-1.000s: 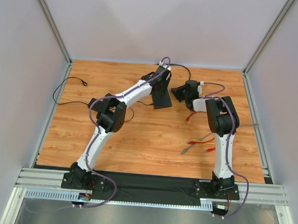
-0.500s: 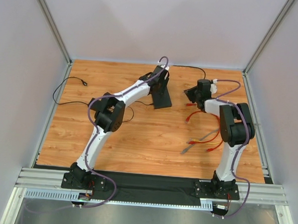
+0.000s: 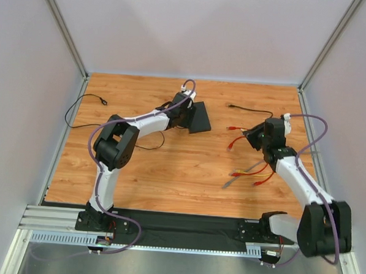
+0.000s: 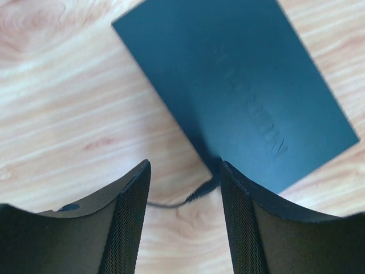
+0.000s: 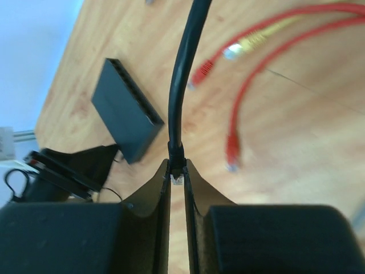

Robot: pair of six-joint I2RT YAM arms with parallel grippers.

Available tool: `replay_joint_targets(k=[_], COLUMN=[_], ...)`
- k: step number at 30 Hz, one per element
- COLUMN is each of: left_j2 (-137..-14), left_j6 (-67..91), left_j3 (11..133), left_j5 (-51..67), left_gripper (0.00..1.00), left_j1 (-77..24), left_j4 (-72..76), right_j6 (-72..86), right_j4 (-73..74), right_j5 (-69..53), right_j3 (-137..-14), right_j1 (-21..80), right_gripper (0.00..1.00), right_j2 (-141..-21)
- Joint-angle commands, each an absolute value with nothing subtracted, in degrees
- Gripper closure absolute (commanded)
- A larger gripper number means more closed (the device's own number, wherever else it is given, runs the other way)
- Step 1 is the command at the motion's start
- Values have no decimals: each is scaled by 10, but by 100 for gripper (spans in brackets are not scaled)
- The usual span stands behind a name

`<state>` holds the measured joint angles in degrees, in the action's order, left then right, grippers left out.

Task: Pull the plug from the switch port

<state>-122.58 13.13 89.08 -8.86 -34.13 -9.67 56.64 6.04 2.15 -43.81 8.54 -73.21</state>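
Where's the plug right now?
The plug sits pinched in the right pincer, centre-bottom of the right wrist view, apart from the switch lying to its upper left.

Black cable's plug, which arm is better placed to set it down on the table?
Right: the right tool is shut on the plug, away from the switch; the left tool stands open at the switch.

On the orange-brown wooden table (image 3: 169, 173), the flat matte-black rectangular switch (image 3: 200, 118) lies toward the far edge. The left end effector (image 3: 184, 114) is just beside its left side. The right end effector (image 3: 256, 138) hangs well apart from the switch, to the right. A thin black cable (image 3: 252, 109) runs across the boards up to it. Loose red cables (image 3: 252, 171) lie nearer the arm bases.
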Motion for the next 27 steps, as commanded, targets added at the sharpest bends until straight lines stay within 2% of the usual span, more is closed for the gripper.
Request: replay_joint_targets(k=[1, 5, 12, 17, 22, 25, 27], left_j2=[-1166, -1137, -1101, -1091, -1089, -1086, -1085], left_j6=[128, 136, 153, 164, 170, 170, 172], left_j3=[853, 801, 740, 712, 700, 696, 693], left_j5=[-72, -69, -58, -48, -39, -35, -29], left_gripper=[40, 40, 40, 40, 41, 40, 41], left_j1=[-329, -321, -311, -309, -306, -302, -301], left_j4=[-36, -12, 32, 47, 51, 54, 58], right_j6=[519, 525, 551, 569, 586, 571, 553], right_j4=[208, 321, 430, 388, 373, 348, 342], right_j5=[50, 64, 20, -18, -1, -1, 30], right_j3=[-392, -362, -308, -258, -272, -288, -301], right_j1=[81, 78, 78, 94, 160, 197, 227], right_gripper=[100, 98, 94, 90, 87, 81, 69], right_j2=[-628, -491, -405, -416, -435, -472, -490])
